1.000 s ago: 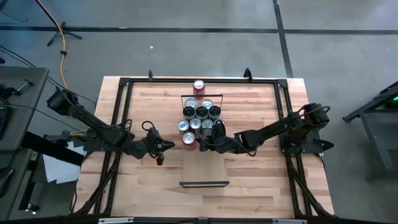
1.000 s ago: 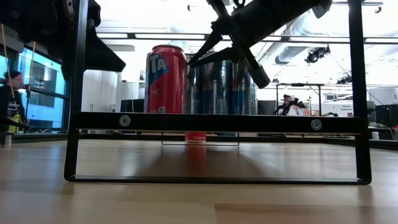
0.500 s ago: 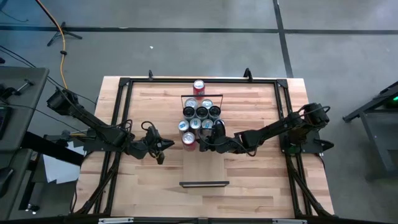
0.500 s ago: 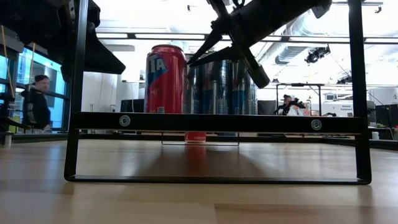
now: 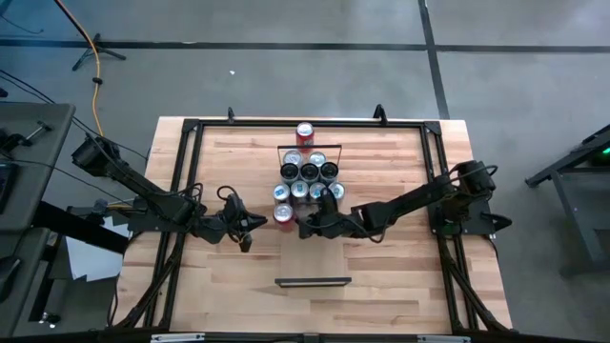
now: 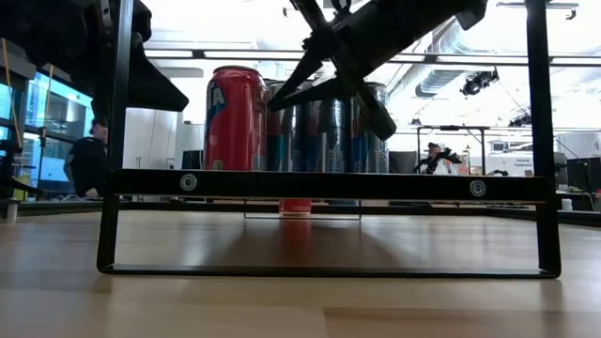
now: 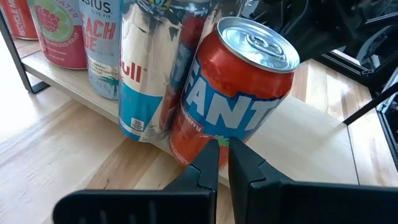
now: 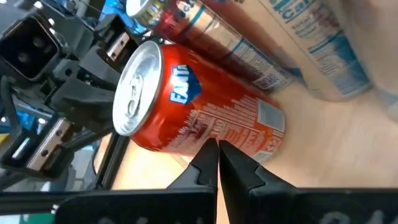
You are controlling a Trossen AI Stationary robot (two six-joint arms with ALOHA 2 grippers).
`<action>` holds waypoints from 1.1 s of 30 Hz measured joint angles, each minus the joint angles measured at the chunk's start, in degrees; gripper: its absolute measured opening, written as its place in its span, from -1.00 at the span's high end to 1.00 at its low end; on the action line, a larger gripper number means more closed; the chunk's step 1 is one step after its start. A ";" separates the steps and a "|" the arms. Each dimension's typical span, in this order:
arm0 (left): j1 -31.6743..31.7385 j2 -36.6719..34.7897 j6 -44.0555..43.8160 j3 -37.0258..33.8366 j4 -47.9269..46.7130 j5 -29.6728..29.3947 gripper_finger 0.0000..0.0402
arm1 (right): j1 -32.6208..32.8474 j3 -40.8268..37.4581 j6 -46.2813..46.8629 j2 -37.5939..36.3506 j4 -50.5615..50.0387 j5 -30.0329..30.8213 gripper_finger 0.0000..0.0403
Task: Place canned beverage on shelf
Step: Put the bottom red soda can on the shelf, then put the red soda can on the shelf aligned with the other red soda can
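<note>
An orange-red Fanta can [image 5: 282, 214] stands upright at the left edge of the pale shelf plank [image 5: 313, 259]. Right behind it, several more cans [image 5: 310, 176] crowd the shelf's far half. My right gripper [image 8: 216, 144] is shut and reaches in from the table's right, its tips at the can's side. My left gripper [image 7: 222, 144] is shut and hovers just left of the can, its tips pointing at the can's lower wall [image 7: 205, 134]. In the low view the can [image 6: 235, 117] shows above the shelf's black end rail [image 6: 329, 185]. My right gripper pushes the Fanta can with its shut fingertips against the side wall [image 8: 214, 132], toward the can's base. The fingers come slanting down from the table's right. The can stays upright on the shelf. My left gripper's tips are close to the can; whether they touch, I cannot tell.
One red can [image 5: 305, 131] stands on the tabletop beyond the shelf's far end. A black frame [image 5: 191, 129] runs round the table's edges. The shelf's near half is bare plank. In the low view a person [image 6: 89, 155] stands in the room behind.
My right gripper has gone a little toward the table's left edge, still shut. The Fanta can has slid left along the shelf with it and stays upright. In the room behind, a person has walked to the right.
</note>
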 joint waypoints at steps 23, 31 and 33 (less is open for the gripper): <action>5.64 -0.26 2.46 0.00 0.43 10.52 1.00 | 0.08 0.00 -20.68 -19.27 -21.41 -1.84 1.00; 5.60 -14.00 2.91 -0.01 -3.44 23.70 1.00 | 1.20 -0.02 -30.61 -31.14 -29.25 0.73 1.00; 5.61 -18.72 5.97 0.81 -3.73 21.69 1.00 | 1.08 -0.02 -32.97 -33.67 -29.58 1.74 1.00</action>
